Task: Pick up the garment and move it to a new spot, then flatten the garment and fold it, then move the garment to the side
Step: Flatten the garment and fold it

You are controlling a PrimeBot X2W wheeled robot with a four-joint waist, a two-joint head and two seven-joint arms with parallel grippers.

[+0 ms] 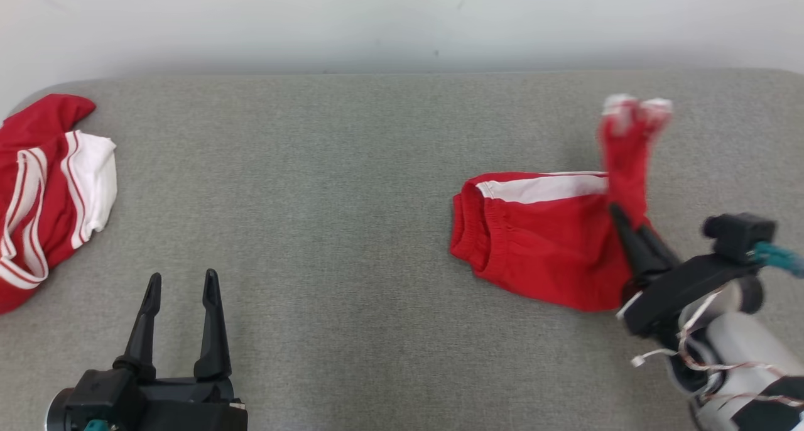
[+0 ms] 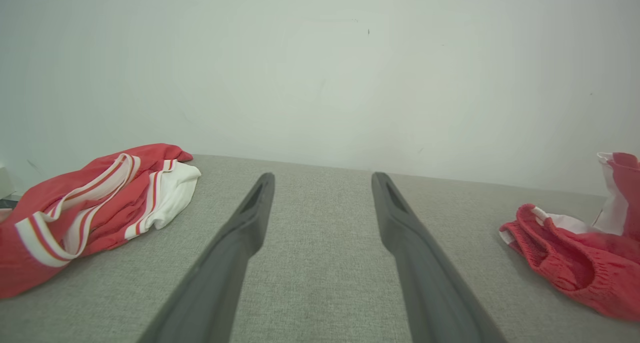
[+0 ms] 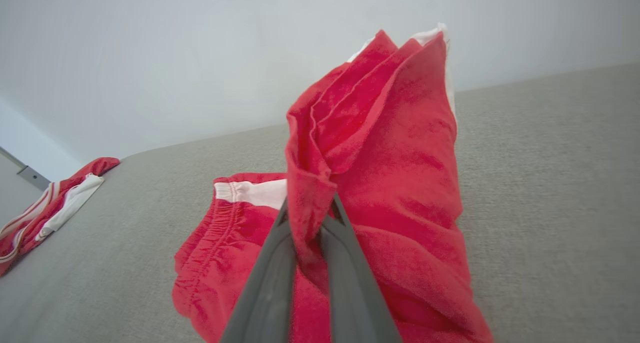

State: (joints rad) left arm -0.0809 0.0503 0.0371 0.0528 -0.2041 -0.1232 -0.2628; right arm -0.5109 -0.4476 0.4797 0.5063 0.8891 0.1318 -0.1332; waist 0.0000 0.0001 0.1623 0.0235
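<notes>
shorts [image 1: 540, 236]: right on table [image 1: 352, 198], waistband end flat, leg end hoisted | R grip [image 1: 628, 227]: clenched on bunched leg cloth | L grip [image 1: 182, 277]: fingers apart, empty, near left | handling: prob light, soft, limp, droops; grab hem corners or waistband, not mid-bunch

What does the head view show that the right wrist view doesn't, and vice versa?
Head view: the left gripper, open at lower left, and the right arm's pale forearm. Right wrist view: close up, the right gripper shut on a raised fold of the red shorts. Both: the shorts, the red and white striped garment at the left, the grey fabric surface.
</notes>
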